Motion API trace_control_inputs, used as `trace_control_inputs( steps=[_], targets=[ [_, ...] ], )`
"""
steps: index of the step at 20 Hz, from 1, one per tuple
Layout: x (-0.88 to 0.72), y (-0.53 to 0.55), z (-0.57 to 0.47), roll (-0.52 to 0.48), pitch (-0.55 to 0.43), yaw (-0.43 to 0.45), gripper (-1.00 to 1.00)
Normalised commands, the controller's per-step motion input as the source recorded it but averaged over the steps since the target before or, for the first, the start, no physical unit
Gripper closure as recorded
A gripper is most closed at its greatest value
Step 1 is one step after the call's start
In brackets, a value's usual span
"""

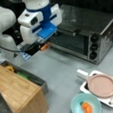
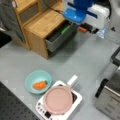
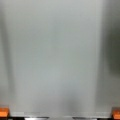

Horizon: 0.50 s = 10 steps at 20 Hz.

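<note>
Gripper [image 1: 38, 48] hangs above the grey counter [image 1: 64, 71], just beside the open drawer [image 2: 58, 37] of the wooden cabinet [image 2: 42, 23], fingers [image 3: 3, 112] spread wide, grasping nothing. Toaster oven [image 1: 83, 32] stands near.

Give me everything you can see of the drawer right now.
The drawer is a grey, metal-looking box pulled out of the wooden cabinet, standing open in both front views. Its front wall is plain grey; no handle shows. Inside lie a green thing and a yellow thing, too blurred to name. It rides just above the grey table. The gripper, with orange-tipped fingers, hangs apart from it, not touching.
</note>
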Motion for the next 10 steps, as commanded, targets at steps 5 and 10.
trace_control_inputs(
  steps=[5,10],
  targets=[
    [0.16,-0.09,-0.04,-0.083,0.103,0.159,-1.00],
    [0.53,-0.30,-0.08,-0.087,0.101,0.121,-1.00]
  ],
)
